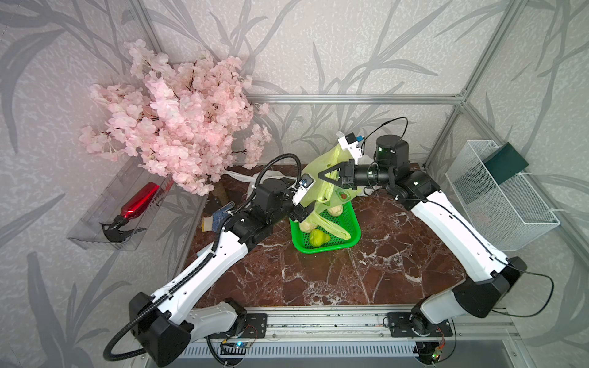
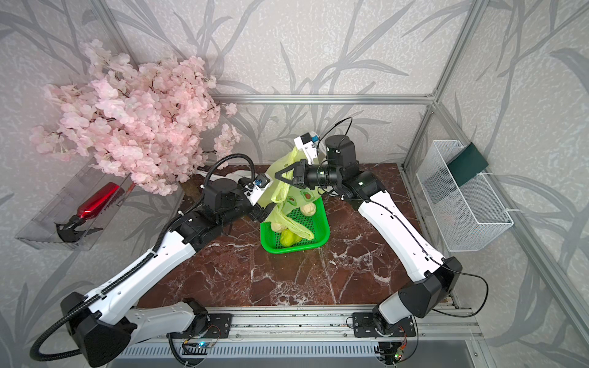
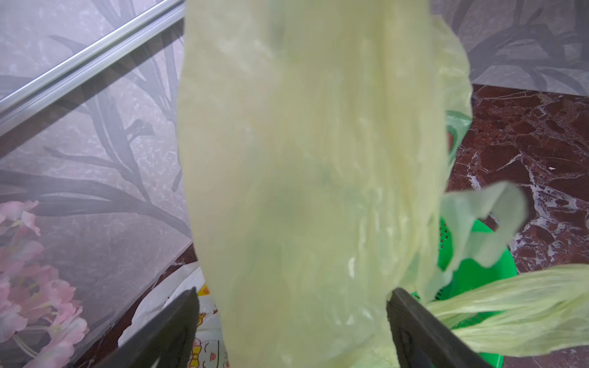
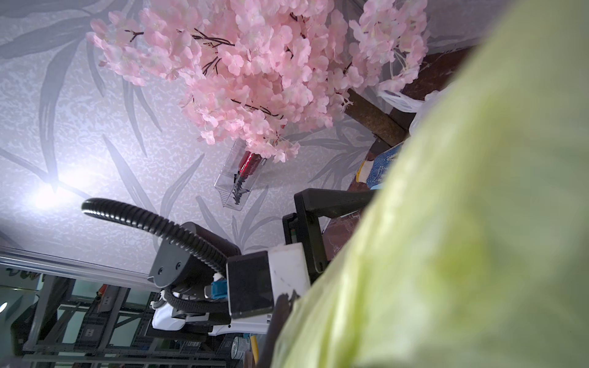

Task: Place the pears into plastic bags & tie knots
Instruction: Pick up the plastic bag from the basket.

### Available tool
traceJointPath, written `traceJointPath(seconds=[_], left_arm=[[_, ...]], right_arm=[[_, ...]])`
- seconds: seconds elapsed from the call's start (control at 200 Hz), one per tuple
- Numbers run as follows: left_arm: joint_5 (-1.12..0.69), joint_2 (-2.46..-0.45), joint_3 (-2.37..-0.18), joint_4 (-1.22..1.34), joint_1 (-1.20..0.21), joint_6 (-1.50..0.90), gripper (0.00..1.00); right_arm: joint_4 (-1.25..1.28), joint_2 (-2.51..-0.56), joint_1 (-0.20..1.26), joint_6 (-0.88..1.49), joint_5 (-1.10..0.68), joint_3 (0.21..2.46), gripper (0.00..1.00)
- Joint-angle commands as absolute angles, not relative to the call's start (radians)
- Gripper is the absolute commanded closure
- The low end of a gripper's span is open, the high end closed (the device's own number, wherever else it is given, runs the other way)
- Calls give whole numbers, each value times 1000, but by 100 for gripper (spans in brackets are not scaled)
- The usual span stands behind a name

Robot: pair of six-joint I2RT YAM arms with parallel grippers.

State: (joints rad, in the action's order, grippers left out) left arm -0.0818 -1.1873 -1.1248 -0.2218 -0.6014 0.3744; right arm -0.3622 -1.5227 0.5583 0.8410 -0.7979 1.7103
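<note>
Top views: your right gripper (image 1: pixel 320 176), reaching in from 3 o'clock, is pinched tight on the yellow-green bag (image 1: pixel 310 186) and hangs it above the 12 o'clock end of the green basket (image 1: pixel 349 237); your left gripper (image 1: pixel 302 214), coming from 9 o'clock, stands wide apart at the bag's lower part with nothing held; a loose handle trails across the basket toward 5 o'clock; one green pear (image 1: pixel 318 237) and two cream pears (image 1: pixel 336 210) lie in the basket, none visibly bagged; both top views agree, right gripper (image 2: pixel 276 176) above, left gripper (image 2: pixel 263 213) below, green pear (image 2: pixel 288 237) at the basket's 6 o'clock end.

Left wrist view: the bag (image 3: pixel 302 191) hangs bunched between your left gripper's (image 3: pixel 293 293) spread fingers (image 3: pixel 172 328); the basket (image 3: pixel 478 274) and a white bag (image 3: pixel 204 318) lie beyond.

Right wrist view: plastic (image 4: pixel 462 223) fills the right half of the frame and hides the right jaws.

The step looks like taking a second hold to open the bag; you would do well to close on one handle or one rim layer, not the whole bunch; keep the right hold high and steady; then draw the two apart over the basket, so the mouth faces the pears.
</note>
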Motion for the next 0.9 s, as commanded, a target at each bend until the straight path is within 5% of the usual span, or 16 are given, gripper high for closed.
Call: traceJointPath(seconds=[0.0,0.145,0.33,0.54,0.6,0.685,0.8,0.895], left_arm=[[-161,-1169,-1093,-91,-600,384,4],[-192,-1160,-1074,-112,-600,376,2],[-60,-1221,-1094,-77,-600,410,17],[-14,-1230,-1127,-171,-594,368,87],[5,-1193,-1136,-253,-584,324,100],[13,-1145,-1171,-400,-562,243,100],[-1,-1133,-1289,-650,-534,94,100],[-41,-1187,-1434,-883,-472,-46,100]], right_arm=[[-262,-1537,563,899,-837,1698,100],[-229,-1547,563,928,-846,1680,100],[-169,-1552,569,972,-865,1658,100],[-144,-1571,541,990,-873,1652,100],[-154,-1588,524,985,-866,1670,99],[-233,-1641,519,923,-846,1751,84],[-357,-1735,513,816,-830,1887,51],[-465,-1764,484,720,-790,1972,38]])
